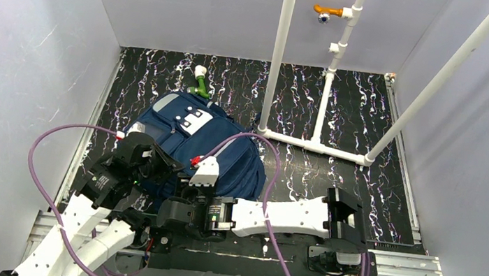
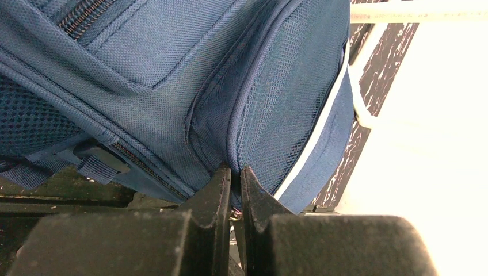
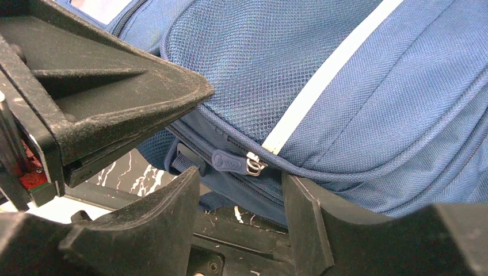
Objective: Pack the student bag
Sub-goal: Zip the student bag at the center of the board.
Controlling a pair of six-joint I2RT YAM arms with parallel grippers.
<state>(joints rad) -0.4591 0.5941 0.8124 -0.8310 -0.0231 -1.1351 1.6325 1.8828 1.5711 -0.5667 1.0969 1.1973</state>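
Observation:
The student bag, navy blue with a white patch, lies on the black marbled mat, and both grippers are at its near edge. My left gripper is shut on a fold of the bag's mesh side pocket; a small metal ring shows between the jaws. In the top view the left gripper is at the bag's near-left side. My right gripper is open, its fingers apart just below a blue zipper pull with a metal ring, not touching it. The right gripper reaches in from the right.
A green object with a white cap lies behind the bag. A white pipe frame stands on the mat at the back right. The left gripper's black body fills the upper left of the right wrist view. White walls enclose the mat.

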